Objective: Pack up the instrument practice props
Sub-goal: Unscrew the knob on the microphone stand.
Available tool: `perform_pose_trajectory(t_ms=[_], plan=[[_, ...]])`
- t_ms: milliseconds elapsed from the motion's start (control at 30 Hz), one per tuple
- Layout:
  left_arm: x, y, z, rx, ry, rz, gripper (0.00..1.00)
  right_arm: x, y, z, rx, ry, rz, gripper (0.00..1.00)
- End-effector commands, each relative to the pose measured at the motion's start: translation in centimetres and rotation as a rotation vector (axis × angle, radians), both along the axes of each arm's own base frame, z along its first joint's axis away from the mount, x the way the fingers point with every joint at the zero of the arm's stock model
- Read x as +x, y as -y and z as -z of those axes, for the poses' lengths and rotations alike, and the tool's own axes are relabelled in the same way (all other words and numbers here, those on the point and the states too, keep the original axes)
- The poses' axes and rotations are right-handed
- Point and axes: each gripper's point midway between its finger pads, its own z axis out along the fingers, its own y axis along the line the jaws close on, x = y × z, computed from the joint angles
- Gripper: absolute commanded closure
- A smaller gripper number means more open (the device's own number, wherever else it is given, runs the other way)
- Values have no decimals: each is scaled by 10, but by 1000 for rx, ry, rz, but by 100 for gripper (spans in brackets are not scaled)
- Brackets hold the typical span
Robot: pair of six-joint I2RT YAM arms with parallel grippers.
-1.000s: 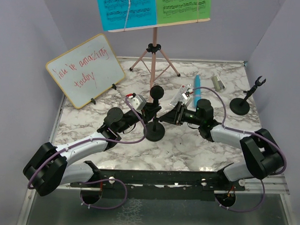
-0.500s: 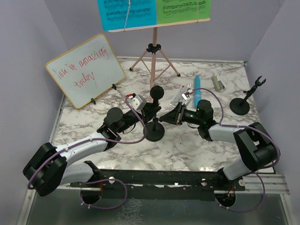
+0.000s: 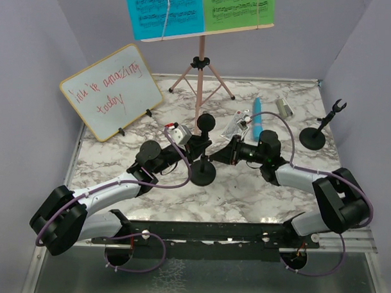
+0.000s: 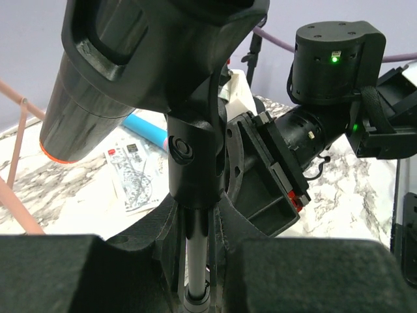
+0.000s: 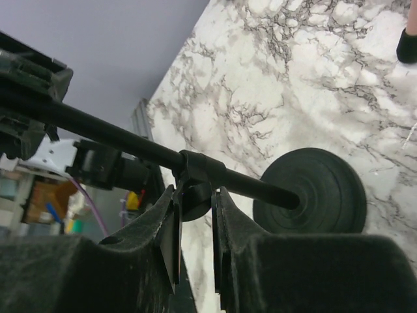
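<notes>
Marble-pattern desk [image 3: 245, 193], lilac walls. Mid-desk: black round-based mic holder [image 3: 203, 172] standing, black microphone [image 3: 206, 122] on top. Its pole clamped narrow by left gripper [image 3: 197, 145]; right gripper [image 3: 218, 154] pinching pole collar. Toward far-right corner: blue tube [image 3: 257, 116]. By right edge: second black round-based holder [image 3: 313, 136]. At far edge: pink tripod music holder [image 3: 199, 69] carrying blue music sheet [image 3: 163, 13] and green music sheet [image 3: 239, 8].

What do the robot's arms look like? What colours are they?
The left arm and right arm match: pale grey links between chunky black round joints. A thin purple cable loops along each. The jaws are black and blocky. A small green light glows on the right wrist.
</notes>
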Motion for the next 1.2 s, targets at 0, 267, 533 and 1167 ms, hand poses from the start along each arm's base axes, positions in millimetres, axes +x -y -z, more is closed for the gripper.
perform_pose_trajectory(t_ms=[0, 267, 533, 1167], plan=[[1, -2, 37, 81, -94, -10, 100, -16, -2, -16, -63, 303, -130, 100], [2, -2, 37, 79, -97, -12, 100, -19, -7, 7, -239, 659, -188, 99], [3, -6, 37, 80, -93, -29, 100, -25, -19, 35, -481, 1099, -279, 100], [12, -20, 40, 113, -98, -122, 100, -17, -13, 34, -1263, 1956, -251, 99]])
